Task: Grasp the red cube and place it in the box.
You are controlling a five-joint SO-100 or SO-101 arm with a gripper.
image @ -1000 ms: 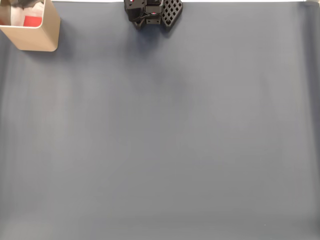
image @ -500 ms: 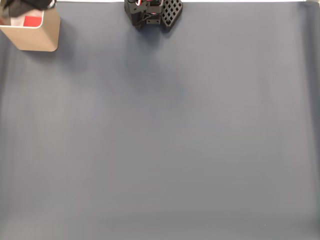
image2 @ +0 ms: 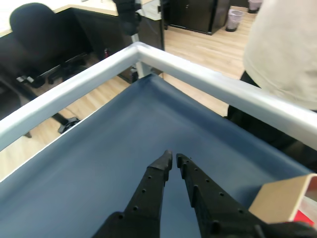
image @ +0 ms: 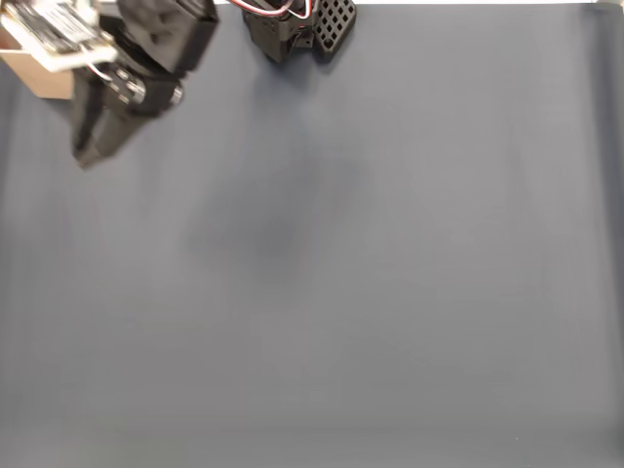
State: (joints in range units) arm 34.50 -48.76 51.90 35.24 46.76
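Note:
In the fixed view my arm reaches over the top left corner and covers most of the tan box [image: 37, 76]. My gripper [image: 84, 154] points down and left just past the box, above the mat. The wrist view shows my gripper [image2: 172, 159] with its black fingers nearly touching and nothing between them. In that view a corner of the box [image2: 282, 201] sits at the lower right, and beside it a thin strip of the red cube [image2: 305, 218] shows at the frame edge. In the fixed view the arm hides the cube.
A blue-grey mat [image: 390, 292] covers the table. The arm's black base [image: 292, 24] stands at the top edge. A metal rail [image2: 198, 69] borders the table corner. Beyond it stand a person in a light top [image2: 287, 49] and an office chair [image2: 34, 25].
The arm has come further in over the box and now covers it. Earlier the red cube lay inside the box. The gripper now hangs empty beside the box.

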